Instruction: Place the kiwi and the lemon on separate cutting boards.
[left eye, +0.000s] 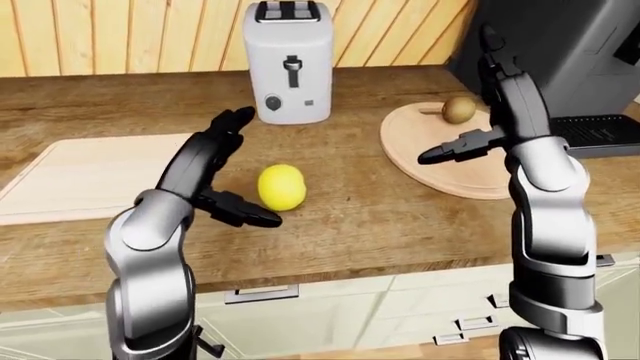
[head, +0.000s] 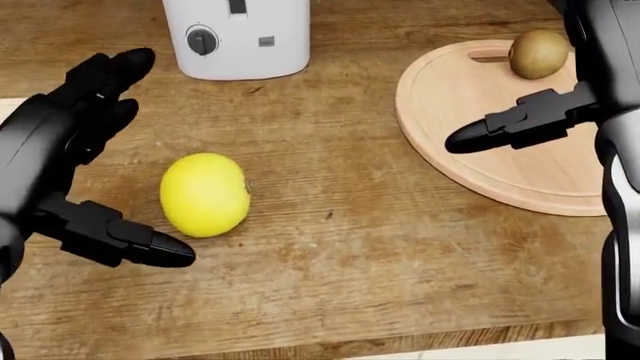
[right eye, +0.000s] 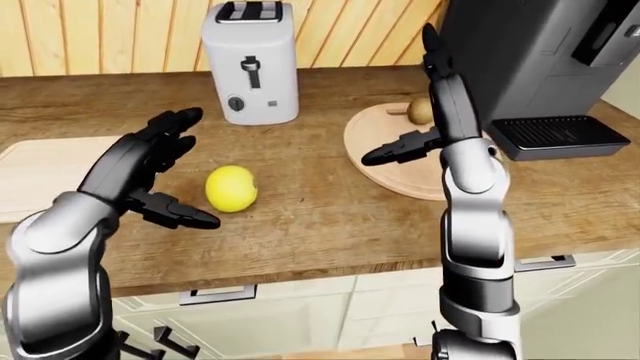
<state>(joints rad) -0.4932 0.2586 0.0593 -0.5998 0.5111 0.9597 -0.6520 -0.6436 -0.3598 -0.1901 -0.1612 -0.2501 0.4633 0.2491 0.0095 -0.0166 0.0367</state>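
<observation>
The yellow lemon (head: 205, 194) lies on the wooden counter (head: 330, 165). My left hand (head: 125, 150) is open just left of it, thumb low and fingers spread above, not touching it. The brown kiwi (head: 539, 53) rests at the top of the round cutting board (head: 470, 142). Above that board hovers my right hand (head: 505, 124), open and empty, its thumb pointing left. A pale rectangular cutting board (left eye: 90, 176) lies at the left in the left-eye view.
A white toaster (left eye: 288, 64) stands on the counter above the lemon. A dark coffee machine (right eye: 540, 67) with a drip tray sits to the right of the round board. Wooden slat wall behind; the counter edge and drawers run below.
</observation>
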